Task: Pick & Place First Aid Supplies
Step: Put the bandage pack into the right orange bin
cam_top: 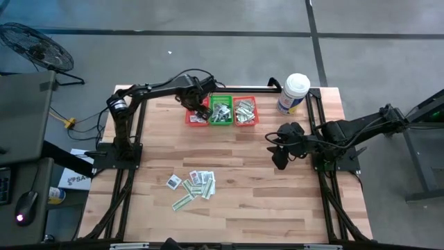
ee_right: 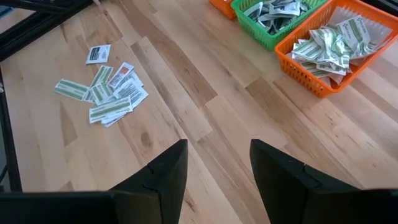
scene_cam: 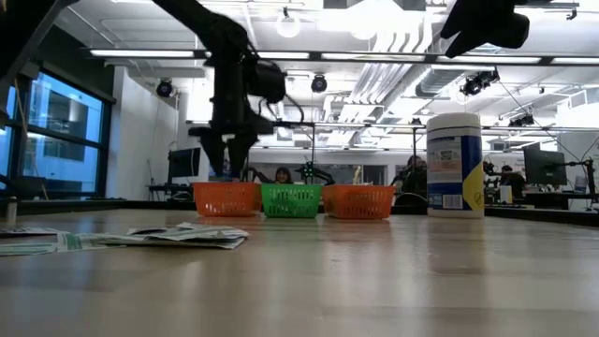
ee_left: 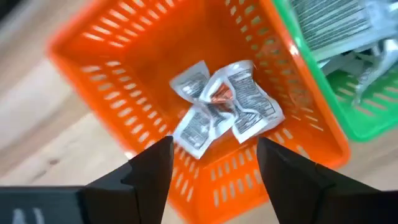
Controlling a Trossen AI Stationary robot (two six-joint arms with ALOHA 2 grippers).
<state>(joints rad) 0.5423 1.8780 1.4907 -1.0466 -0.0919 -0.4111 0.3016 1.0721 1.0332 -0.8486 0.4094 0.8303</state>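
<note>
Packets (cam_top: pixel 193 184) of first aid supplies lie in a loose pile on the near-left part of the wooden table (cam_top: pixel 277 194) in the high view, some squarish white with dark print, some narrow green-and-white strips. At the far edge stand 3 small baskets in a row: a left orange basket (cam_top: pixel 189 119), a green basket (cam_top: pixel 221 110) in the middle and a right orange basket (cam_top: pixel 245 111), each with packets inside, and a white tub (cam_top: pixel 293 93) with a blue label stands to their right. The left gripper (cam_top: pixel 202 111) hangs over the left orange basket, while the right gripper (cam_top: pixel 280 156) hovers over bare wood on the right side, well apart from the pile. Seen from table height, the left gripper (scene_cam: pixel 226 150) sits just above the left orange basket (scene_cam: pixel 226 197), with the green basket (scene_cam: pixel 291 199), the other orange basket (scene_cam: pixel 359 200) and the tub (scene_cam: pixel 454 165) to its right, and the pile (scene_cam: pixel 178 235) lies flat at the near left. Looking past the left wrist, both dark fingers (ee_left: pixel 155 168) stand spread apart and empty above the orange basket (ee_left: pixel 112 74), where 3 or so crumpled white packets (ee_left: pixel 224 106) rest on its floor. Looking past the right wrist, the fingers (ee_right: pixel 168 171) are likewise parted and hold nothing, with the pile (ee_right: pixel 109 90) and the filled baskets beyond.
</note>
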